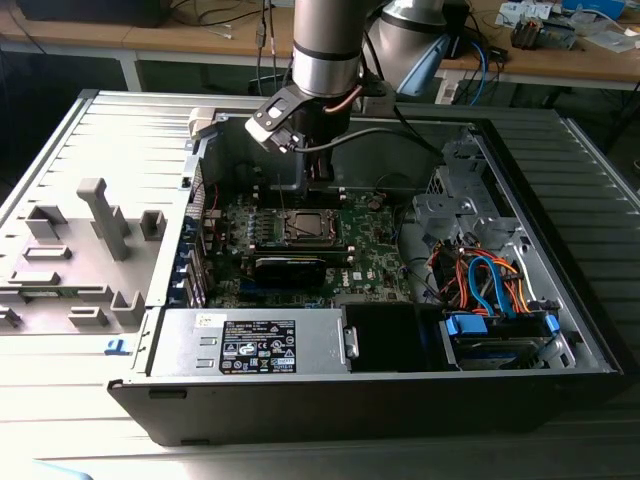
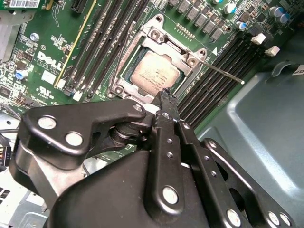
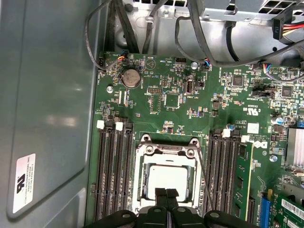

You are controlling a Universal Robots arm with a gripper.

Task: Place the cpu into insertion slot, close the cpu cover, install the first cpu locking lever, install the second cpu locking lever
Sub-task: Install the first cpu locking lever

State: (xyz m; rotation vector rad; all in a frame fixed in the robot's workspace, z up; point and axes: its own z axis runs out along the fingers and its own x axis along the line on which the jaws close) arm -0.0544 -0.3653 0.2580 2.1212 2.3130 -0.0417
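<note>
The black two-fingered gripper (image 3: 166, 194) has its fingers pressed together into one narrow blade with nothing between them. Its tip hangs some way above the middle of the cpu cover (image 3: 166, 151), a thin silver metal frame with a large square window. The tip does not touch the frame.

The cover appears to lie down over the insertion slot (image 1: 305, 226), the small square socket with a shiny rim set in the green circuit board (image 3: 156, 102). The cpu (image 2: 153, 73) — a small flat square chip with a silvery-grey top — is seated there and shows through the window.

A thin bright steel locking lever (image 2: 223, 72) slants free over the long black memory slots (image 2: 228, 52), unhooked and apart from the gripper.

Take the socket as the dial's centre in the exterior view. The arm stands at twelve o'clock, the grey power supply box with a black label (image 1: 255, 345) at six, and the orange and blue cables (image 1: 490, 280) between three and four.

The step in hand looks like seating the cover flat. It should go best if the closed tip bears on the frame's metal edge only — never on the chip's top. The press should be straight down and light, so the frame does not skew. The tip should also stay clear of the free lever and the memory-slot clips.
</note>
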